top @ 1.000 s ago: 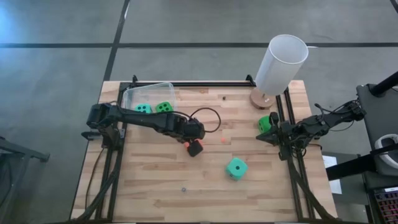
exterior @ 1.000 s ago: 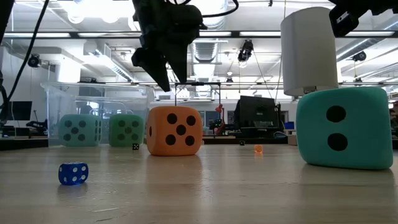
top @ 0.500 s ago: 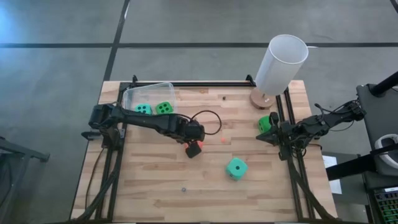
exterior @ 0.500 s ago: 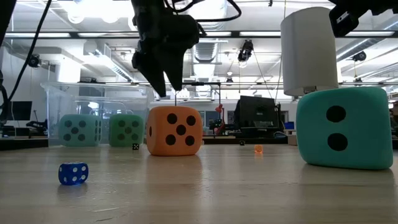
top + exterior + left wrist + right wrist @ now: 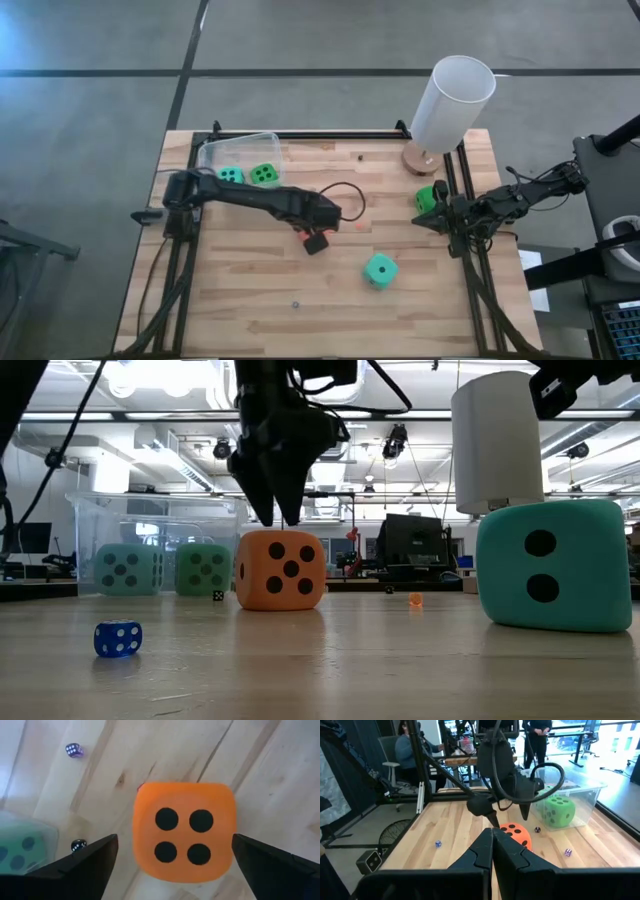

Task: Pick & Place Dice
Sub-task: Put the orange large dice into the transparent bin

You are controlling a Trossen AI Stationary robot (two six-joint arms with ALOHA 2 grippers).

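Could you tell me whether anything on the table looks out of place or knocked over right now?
Nothing stands out. The orange die sits flat on the table with four pips up, and the open left pincer hangs just above it. Two green dice rest in the clear tub, and the white cylinder stands upright.

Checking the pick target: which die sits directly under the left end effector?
The orange die, four pips up, sits just below the open left end effector's fingers; the others lie apart.

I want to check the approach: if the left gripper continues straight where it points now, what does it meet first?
Most likely the orange die: the left gripper hangs open just above it, fingers pointing down at its top face.
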